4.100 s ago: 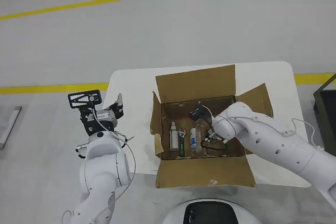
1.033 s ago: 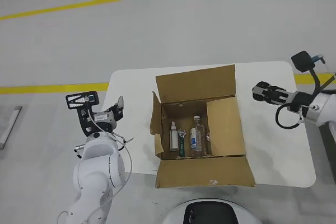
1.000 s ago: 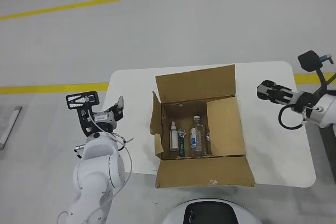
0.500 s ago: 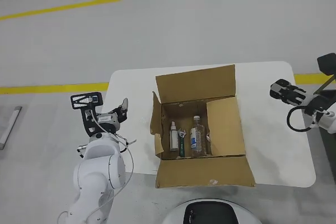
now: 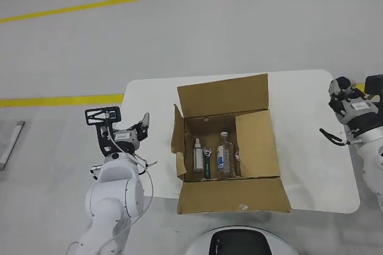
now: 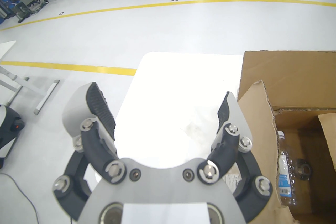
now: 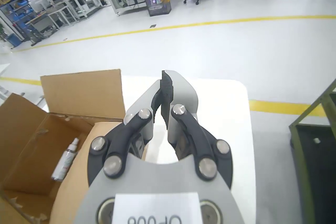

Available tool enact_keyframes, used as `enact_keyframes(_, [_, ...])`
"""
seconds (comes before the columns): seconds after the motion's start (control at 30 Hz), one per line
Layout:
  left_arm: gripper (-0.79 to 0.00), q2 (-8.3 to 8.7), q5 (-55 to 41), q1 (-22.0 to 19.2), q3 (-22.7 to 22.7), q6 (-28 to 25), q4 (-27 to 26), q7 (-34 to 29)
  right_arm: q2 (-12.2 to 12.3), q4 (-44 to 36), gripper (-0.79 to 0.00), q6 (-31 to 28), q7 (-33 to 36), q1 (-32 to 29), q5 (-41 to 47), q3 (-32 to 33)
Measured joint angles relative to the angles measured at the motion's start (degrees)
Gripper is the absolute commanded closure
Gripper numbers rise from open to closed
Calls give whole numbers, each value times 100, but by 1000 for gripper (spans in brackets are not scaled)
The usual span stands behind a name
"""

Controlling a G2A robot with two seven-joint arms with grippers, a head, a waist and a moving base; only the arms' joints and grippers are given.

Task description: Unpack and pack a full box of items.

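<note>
Risk: inward-folded flap (image 5: 256, 143) covering part of box (image 5: 223, 95) could snag a tool reaching the bottle (image 5: 225, 156) beside it. Left tool (image 6: 162, 104) open, empty; right tool (image 7: 164, 93) closed, nothing visibly held.

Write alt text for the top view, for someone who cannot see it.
An open cardboard box sits in the middle of a white table, holding a spray bottle, a wrench and a clear bottle. The left hand hangs at one table edge, the right hand at the opposite edge.
</note>
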Motion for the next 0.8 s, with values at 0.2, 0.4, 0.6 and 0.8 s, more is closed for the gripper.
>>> enact_keyframes(0.2, [-311, 48, 298, 507, 137, -1210, 262, 1230, -43, 54, 0, 168, 15, 58, -11, -49])
enact_keyframes(0.4, [0, 19, 727, 714, 148, -995, 414, 1592, -73, 73, 0, 191, 98, 37, -31, -28])
enact_keyframes(0.6, [-25, -17, 731, 718, 226, -1195, 614, 1572, -100, 154, 0, 154, 171, 54, -29, -16])
enact_keyframes(0.8, [0, -47, 517, 681, 396, -1756, 842, 1509, -129, 241, 0, 112, 252, 123, -33, -57])
